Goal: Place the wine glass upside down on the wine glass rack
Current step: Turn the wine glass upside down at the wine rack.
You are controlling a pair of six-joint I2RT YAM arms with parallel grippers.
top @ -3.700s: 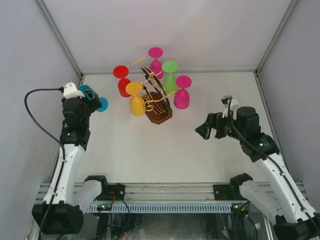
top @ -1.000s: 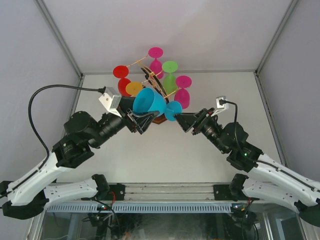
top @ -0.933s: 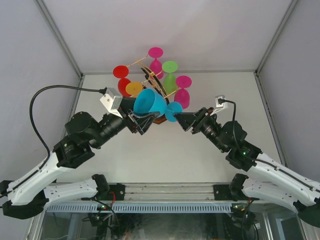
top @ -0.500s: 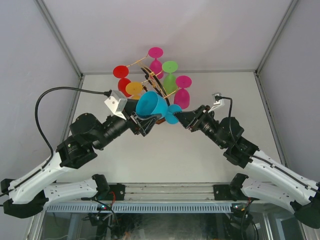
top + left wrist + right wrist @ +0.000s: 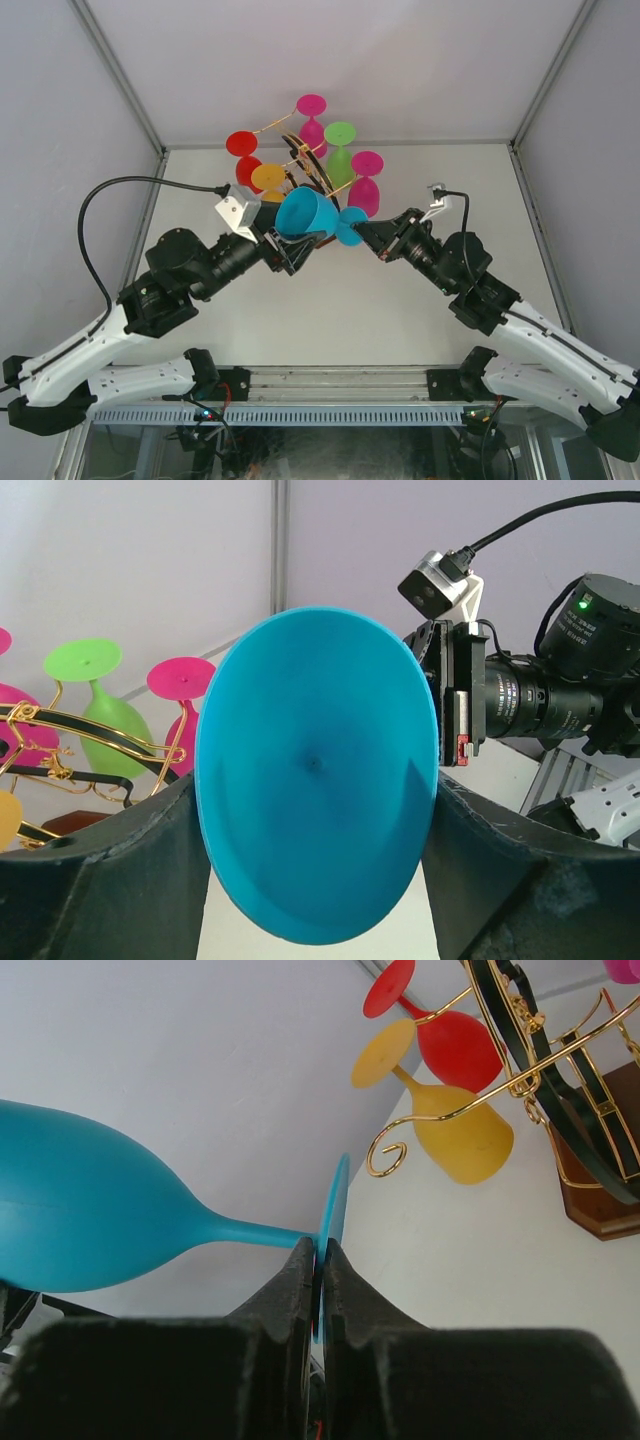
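While right gripper (image 5: 320, 1258) pinches foot of wine glass (image 5: 305, 213), jaws fully closed, left gripper (image 5: 287, 250) clasps bowl, jaws spread wide, aloft near wine glass rack (image 5: 560, 1070). I'd free left only once pinch seems firm.

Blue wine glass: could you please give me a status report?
Left gripper clamped on bowl, right gripper shut on foot. Blue wine glass aloft, sideways, not racked. Wine glass rack behind, five glasses hanging.
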